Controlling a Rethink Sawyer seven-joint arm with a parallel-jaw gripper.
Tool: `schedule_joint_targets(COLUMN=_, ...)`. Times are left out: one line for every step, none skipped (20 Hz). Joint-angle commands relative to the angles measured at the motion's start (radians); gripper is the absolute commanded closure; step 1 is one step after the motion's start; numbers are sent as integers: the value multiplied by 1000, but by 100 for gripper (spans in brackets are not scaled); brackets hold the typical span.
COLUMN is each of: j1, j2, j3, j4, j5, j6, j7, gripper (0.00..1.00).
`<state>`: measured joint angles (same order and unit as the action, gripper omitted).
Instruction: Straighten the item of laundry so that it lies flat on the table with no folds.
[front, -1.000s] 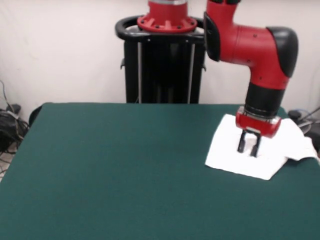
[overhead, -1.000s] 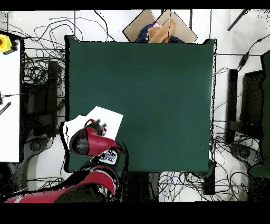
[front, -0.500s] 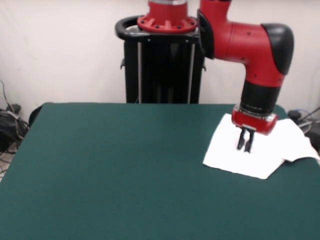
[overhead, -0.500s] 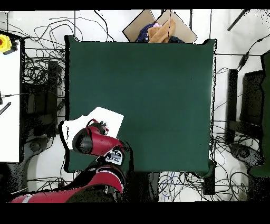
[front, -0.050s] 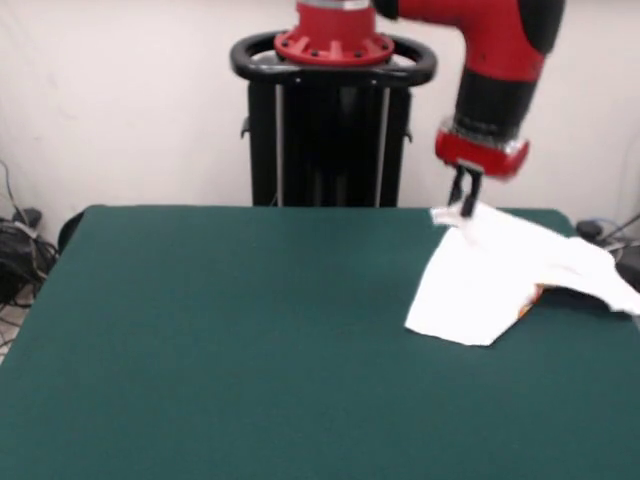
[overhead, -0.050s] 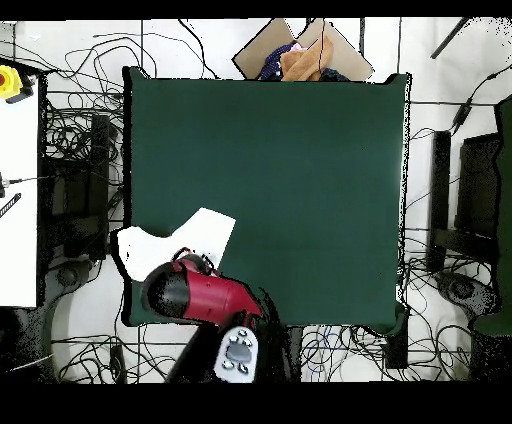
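Lifting my pincer (front, -0.050s: 465, 205), now pinched shut on the shirt (front, -0.050s: 500, 275), I raise its edge off the table (front, -0.050s: 230, 330); below me, folds remain.

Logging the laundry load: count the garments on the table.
1: a white shirt at the table's right edge in the front view, one corner lifted by the shut gripper. More in its folds cannot be excluded.

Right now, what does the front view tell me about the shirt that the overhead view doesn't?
Front only: the gripper, shut, pinches a corner of the white shirt and holds it above the table, the cloth draping down; a bit of orange print peeks from beneath. Overhead only: the shirt overhangs the table's side edge, and the arm hides the grasp. Both: a mostly plain white side faces up near one table corner.
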<state>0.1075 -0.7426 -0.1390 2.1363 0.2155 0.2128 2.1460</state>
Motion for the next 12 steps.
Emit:
schedule_joint_targets(j1=-129, j2=-118, j3=-7, j4=67, j5=-110, j6=67, j7=-19, gripper=100)
schedule_joint_targets(j1=-149, j2=-94, j3=8, j4=63, j5=-127, j6=33, j7=-12, gripper=100)
schedule_joint_targets(j1=-167, j2=-70, j3=21, j4=53, j5=-146, j6=3, j7=-5, gripper=100)
schedule_joint_targets(j1=-179, j2=-52, j3=30, j4=46, j5=-160, j6=-16, j7=5, gripper=100)
schedule_joint_targets(j1=-185, j2=-39, j3=33, j4=37, j5=-174, j6=-25, j7=13, gripper=100)
schedule_joint_targets(j1=-186, j2=-36, j3=31, j4=29, j5=-188, j6=-24, j7=22, gripper=100)
schedule_joint_targets(j1=-195, j2=-39, j3=40, j4=34, j5=-195, j6=-26, j7=24, gripper=100)
schedule_joint_targets(j1=-201, j2=-51, j3=48, j4=37, j5=-201, j6=-10, j7=25, gripper=100)
schedule_joint_targets(j1=-202, j2=-72, j3=53, j4=43, j5=-204, j6=10, j7=27, gripper=100)
schedule_joint_targets(j1=-190, j2=-92, j3=53, j4=44, j5=-201, j6=35, j7=38, gripper=100)
schedule_joint_targets(j1=-177, j2=-109, j3=55, j4=46, j5=-196, j6=59, j7=50, gripper=100)
schedule_joint_targets(j1=-156, j2=-121, j3=55, j4=41, j5=-188, j6=81, j7=68, gripper=100)
